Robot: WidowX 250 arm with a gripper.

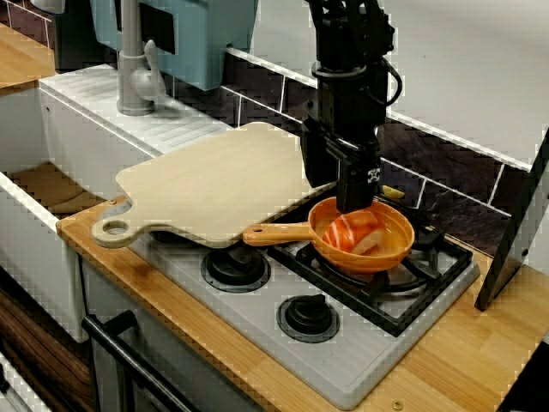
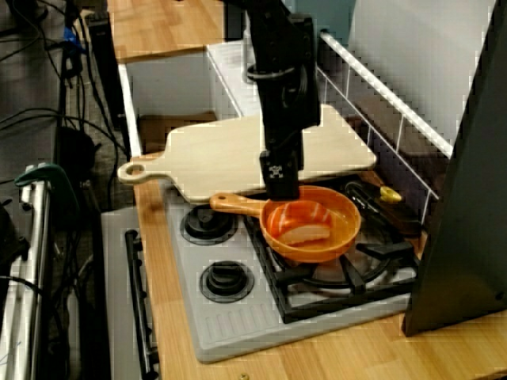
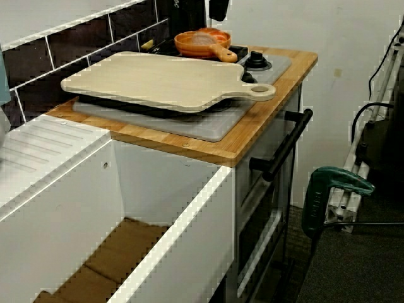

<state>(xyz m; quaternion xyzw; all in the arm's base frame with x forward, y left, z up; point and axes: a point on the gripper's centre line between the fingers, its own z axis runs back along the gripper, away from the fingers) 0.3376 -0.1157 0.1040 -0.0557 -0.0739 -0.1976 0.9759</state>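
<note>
My black gripper (image 1: 355, 206) hangs straight down over the back rim of an orange frying pan (image 1: 382, 257) that sits on the right-hand burner grate. Its tip is at or just above an orange-and-white striped piece of food (image 1: 352, 233) lying in the pan. The view from the side shows the same thing: the gripper (image 2: 282, 190) at the pan's (image 2: 326, 252) far-left rim, with the striped piece (image 2: 299, 222) just below it. The fingers are hidden by the gripper's own body, so their state does not show. In the view from the sink end the pan (image 3: 196, 45) and the gripper's tip above it are seen, far back.
A large wooden cutting board (image 1: 214, 180) lies over the hob's left half, its handle pointing toward the sink. Two black knobs (image 1: 236, 268) sit at the front. A small yellow item (image 2: 390, 194) lies behind the pan. A faucet (image 1: 133, 73) stands left, and a dark panel (image 1: 515, 232) leans right.
</note>
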